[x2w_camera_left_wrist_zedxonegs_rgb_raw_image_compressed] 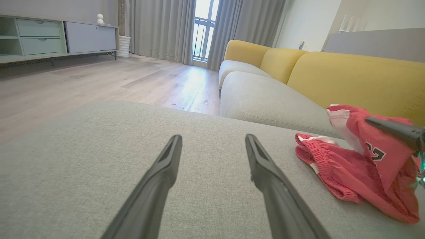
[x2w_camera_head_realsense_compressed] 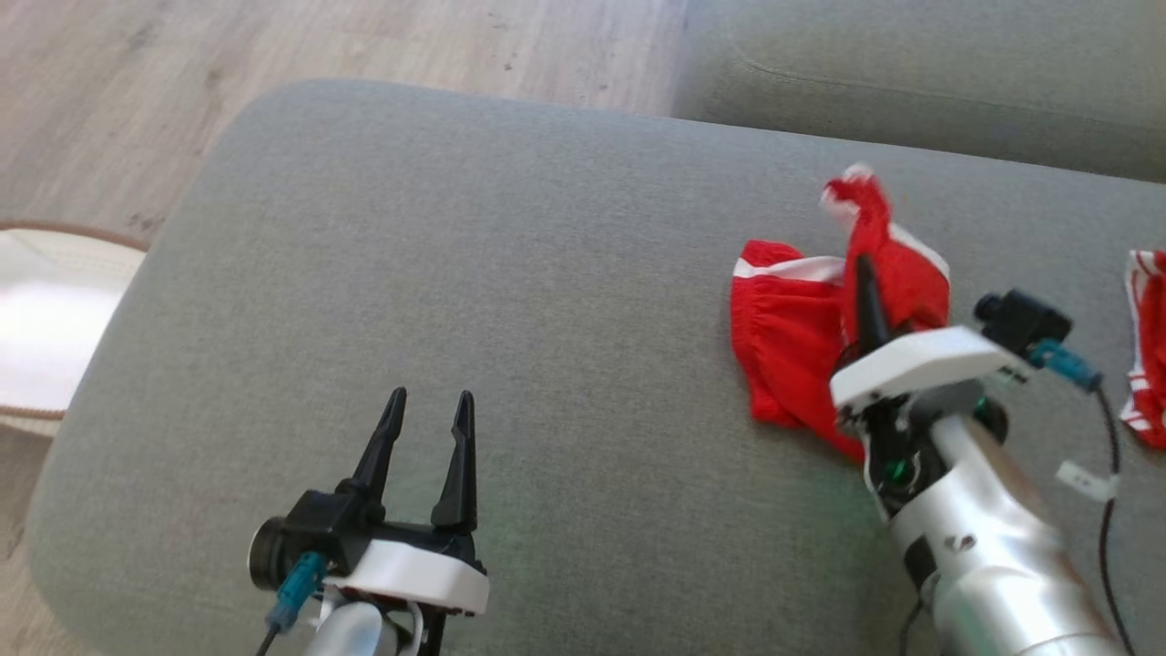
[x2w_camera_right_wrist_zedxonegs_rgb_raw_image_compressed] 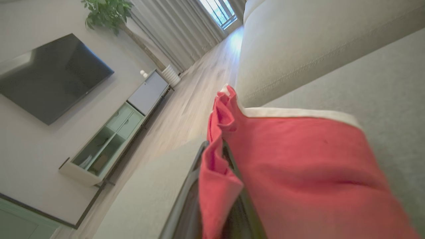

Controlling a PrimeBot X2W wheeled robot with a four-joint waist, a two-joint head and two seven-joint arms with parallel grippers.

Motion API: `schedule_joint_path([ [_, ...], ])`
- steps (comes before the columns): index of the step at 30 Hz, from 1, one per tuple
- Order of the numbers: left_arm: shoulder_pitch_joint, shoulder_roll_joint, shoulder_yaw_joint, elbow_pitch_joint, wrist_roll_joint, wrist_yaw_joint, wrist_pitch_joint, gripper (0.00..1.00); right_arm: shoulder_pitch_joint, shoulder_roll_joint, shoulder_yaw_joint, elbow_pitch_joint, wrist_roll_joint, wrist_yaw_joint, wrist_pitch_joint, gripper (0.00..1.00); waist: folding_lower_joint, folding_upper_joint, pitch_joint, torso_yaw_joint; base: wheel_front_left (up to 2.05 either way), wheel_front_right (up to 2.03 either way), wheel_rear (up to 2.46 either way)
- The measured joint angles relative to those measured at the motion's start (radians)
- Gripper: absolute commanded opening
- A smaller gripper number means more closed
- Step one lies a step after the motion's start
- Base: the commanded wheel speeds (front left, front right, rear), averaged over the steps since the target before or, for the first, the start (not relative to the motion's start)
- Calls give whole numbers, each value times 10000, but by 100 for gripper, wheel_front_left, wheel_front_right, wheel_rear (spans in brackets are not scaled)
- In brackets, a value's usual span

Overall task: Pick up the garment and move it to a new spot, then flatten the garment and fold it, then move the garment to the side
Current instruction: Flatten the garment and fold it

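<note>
Rightward on the grey cushion, the right gripper pinches a raised fold of the red garment, the rest crumpled beneath. The left gripper stands well apart, jaws spread; another red-and-white cloth lies farther right.

The one printed mark that can be made out is on the red garment in the left wrist view. A dark figure edged in white stands on the raised fold of cloth. It has the blocky shape of a sports number. The part that shows resembles a tilted 2, perhaps with a second digit beside it, but the fold cuts it off and the full number cannot be read. In the head view a small white tag hangs on a black cable at the lower right; any print on it is too small to tell.
</note>
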Motion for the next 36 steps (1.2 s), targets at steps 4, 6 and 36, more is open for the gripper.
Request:
schedule_joint_path([
  [4, 18, 0, -19, -6, -2, 0, 0, 100, 87, 2, 765, 203, 301, 0, -148, 0, 0, 0, 19, 234, 0, 0, 0],
  [6, 21, 0, -23, -4, -2, 2, 0, 100, 81, -2, 1057, 324, 451, 0, -186, 0, 1, 0, 55, 341, 0, 0, 0],
  [36, 214, 4, 742, -1058, -19, 73, 0, 100, -667, -640, 2136, -176, -1981, 0, -449, 100, 1, 0, -234, -1304, 0, 0, 0],
])
